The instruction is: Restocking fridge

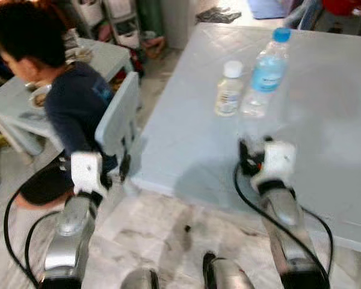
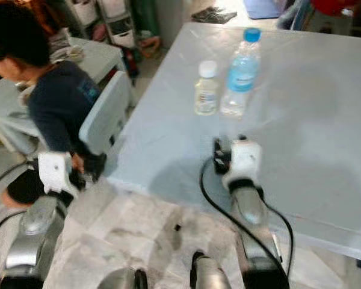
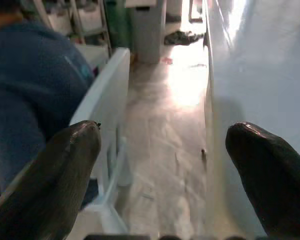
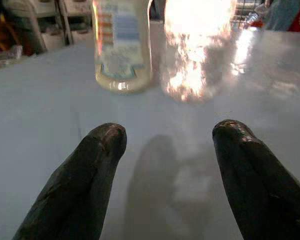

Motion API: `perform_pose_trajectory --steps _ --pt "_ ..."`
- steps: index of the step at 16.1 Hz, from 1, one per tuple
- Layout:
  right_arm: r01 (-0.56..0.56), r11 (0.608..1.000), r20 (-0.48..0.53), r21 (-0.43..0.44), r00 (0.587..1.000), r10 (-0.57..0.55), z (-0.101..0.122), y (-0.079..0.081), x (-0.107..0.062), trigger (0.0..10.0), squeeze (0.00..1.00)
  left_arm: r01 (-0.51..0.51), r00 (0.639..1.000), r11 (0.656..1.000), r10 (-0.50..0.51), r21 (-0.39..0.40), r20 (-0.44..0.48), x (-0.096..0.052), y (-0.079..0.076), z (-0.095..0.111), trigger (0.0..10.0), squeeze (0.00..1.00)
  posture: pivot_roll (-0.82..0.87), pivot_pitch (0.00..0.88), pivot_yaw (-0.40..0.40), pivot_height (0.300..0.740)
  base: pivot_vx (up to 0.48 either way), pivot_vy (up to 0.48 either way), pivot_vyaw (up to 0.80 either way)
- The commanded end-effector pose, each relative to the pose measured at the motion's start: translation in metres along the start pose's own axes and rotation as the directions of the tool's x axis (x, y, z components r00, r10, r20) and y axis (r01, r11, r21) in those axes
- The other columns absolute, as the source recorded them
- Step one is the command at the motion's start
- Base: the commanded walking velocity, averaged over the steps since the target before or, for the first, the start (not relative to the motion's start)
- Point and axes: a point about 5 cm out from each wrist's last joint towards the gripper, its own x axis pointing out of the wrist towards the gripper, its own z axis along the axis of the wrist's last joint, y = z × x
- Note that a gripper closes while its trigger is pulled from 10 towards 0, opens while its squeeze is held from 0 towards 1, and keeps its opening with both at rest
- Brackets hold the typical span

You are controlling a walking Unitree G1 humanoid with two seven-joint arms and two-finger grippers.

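Here my right gripper (image 4: 165, 137) is over the grey table (image 1: 325, 120), fingers wide apart and holding nothing. Just past it on the table stand a small milk bottle (image 1: 229, 88) and a tall water bottle (image 1: 265, 71), side by side. My wrist camera shows the milk bottle's label up close. My left gripper (image 3: 162, 145) is open too, off the table's edge, near a white chair (image 1: 120, 123) where a person (image 1: 60, 96) sits.

Two silver metal forearms, a white blocky wrist housing on each, black cables looping from the wrists back along the arms, left gripper (image 3: 162, 150) and right gripper (image 4: 167, 132) each with two long, rounded, glossy black fingers
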Motion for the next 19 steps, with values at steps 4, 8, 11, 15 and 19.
perform_pose_trajectory --steps 4,8,11,15,19 --pt "0.009 1.000 0.083 -0.024 0.997 -0.007 0.015 0.001 0.003 10.0 0.00 -0.086 0.995 0.996 0.085 0.022 0.052 0.005 0.003 0.015 10.0 0.00 -0.07 0.127 0.073 0.740 0.000 0.000 0.00" --pt "0.019 1.000 0.061 0.001 0.998 -0.019 0.017 -0.006 -0.024 10.0 0.00 -0.060 0.998 0.998 0.060 -0.027 0.004 -0.010 0.000 0.004 10.0 0.00 -0.07 0.148 0.097 0.740 0.000 0.000 0.00" --pt "0.003 1.000 0.052 0.000 0.999 -0.003 0.016 -0.007 -0.019 10.0 0.00 -0.036 0.999 0.997 0.037 -0.072 0.014 -0.005 -0.012 0.006 10.0 0.00 -0.08 0.136 0.084 0.740 0.000 0.000 -0.53" --pt "-0.047 0.999 0.098 -0.017 0.994 0.048 0.029 -0.004 0.003 10.0 0.00 -0.037 0.999 0.997 0.039 -0.067 0.032 0.000 -0.011 0.011 10.0 0.00 -0.06 0.125 0.056 0.740 0.000 0.000 -0.80" --pt "-0.066 0.998 0.115 -0.022 0.991 0.068 0.033 -0.001 0.010 10.0 0.00 -0.061 0.998 0.996 0.062 -0.065 0.021 -0.004 -0.006 0.006 10.0 0.00 -0.05 0.101 0.042 0.740 0.000 0.000 -0.80"
